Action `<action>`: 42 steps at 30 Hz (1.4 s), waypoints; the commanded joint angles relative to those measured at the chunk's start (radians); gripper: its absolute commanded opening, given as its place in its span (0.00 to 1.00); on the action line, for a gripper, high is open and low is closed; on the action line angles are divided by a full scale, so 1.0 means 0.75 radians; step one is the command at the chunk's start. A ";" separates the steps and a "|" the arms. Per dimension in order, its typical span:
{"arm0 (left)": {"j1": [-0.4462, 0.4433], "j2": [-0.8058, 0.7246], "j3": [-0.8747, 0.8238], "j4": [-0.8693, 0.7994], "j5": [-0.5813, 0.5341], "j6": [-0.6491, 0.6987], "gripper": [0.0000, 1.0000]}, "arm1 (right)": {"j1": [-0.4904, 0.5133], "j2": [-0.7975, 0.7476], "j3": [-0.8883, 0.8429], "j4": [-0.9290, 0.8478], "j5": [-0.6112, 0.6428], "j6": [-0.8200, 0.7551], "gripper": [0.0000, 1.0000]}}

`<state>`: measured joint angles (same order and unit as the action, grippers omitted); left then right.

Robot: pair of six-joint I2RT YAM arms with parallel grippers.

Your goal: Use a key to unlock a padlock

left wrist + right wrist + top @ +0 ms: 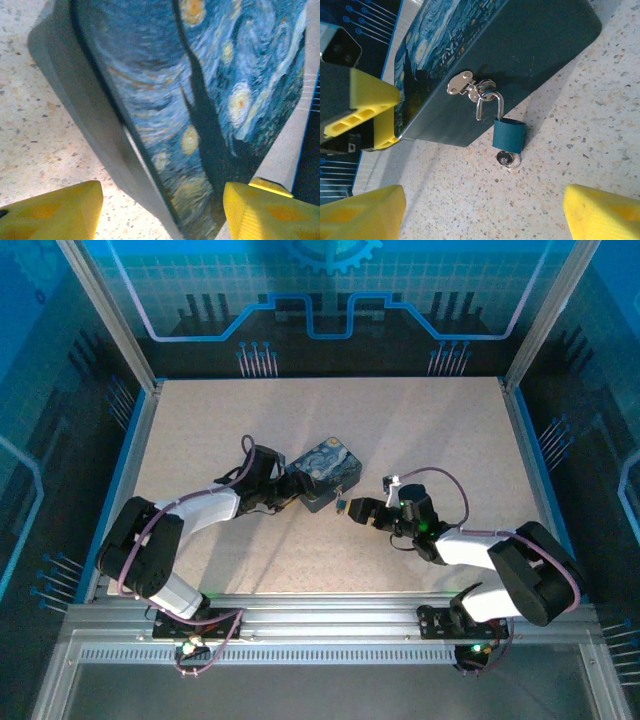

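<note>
Padlock [509, 135] with key [506, 159] at its 6 o'clock, hanging off tin [535, 55] straddled by spread left claw [160, 207]; right claw [482, 210], also spread, may swing it aside if pinch lands off-centre.

1. The tin [530, 60] has a plain dark-blue side, and its lid carries a swirling blue painting with yellow stars and a dark spire.
2. The padlock [509, 136] has a teal-blue body and a silver shackle.
3. The hasp [460, 82] is shiny silver.
4. The key [506, 159] is silver-grey.
5. The counter [600, 125] is beige with dark and reddish specks.
6. The left hand [160, 215] and right hand [482, 215] have yellow fingers [50, 212].
</note>
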<state>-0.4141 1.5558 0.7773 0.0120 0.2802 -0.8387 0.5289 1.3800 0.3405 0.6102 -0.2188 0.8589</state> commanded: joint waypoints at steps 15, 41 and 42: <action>0.004 -0.085 -0.170 -0.129 -0.077 0.087 0.63 | -0.022 0.149 0.049 0.170 -0.138 0.008 0.89; 0.055 -0.250 -0.249 -0.200 -0.087 0.085 0.63 | 0.021 0.732 0.196 0.752 -0.343 0.004 0.62; 0.055 -0.249 -0.249 -0.199 -0.087 0.083 0.63 | 0.028 0.735 0.190 0.760 -0.335 0.008 0.62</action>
<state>-0.3820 1.3685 0.6189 -0.0471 0.2546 -0.8017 0.5282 1.9068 0.4820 1.1511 -0.4648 0.8528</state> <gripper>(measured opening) 0.629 0.620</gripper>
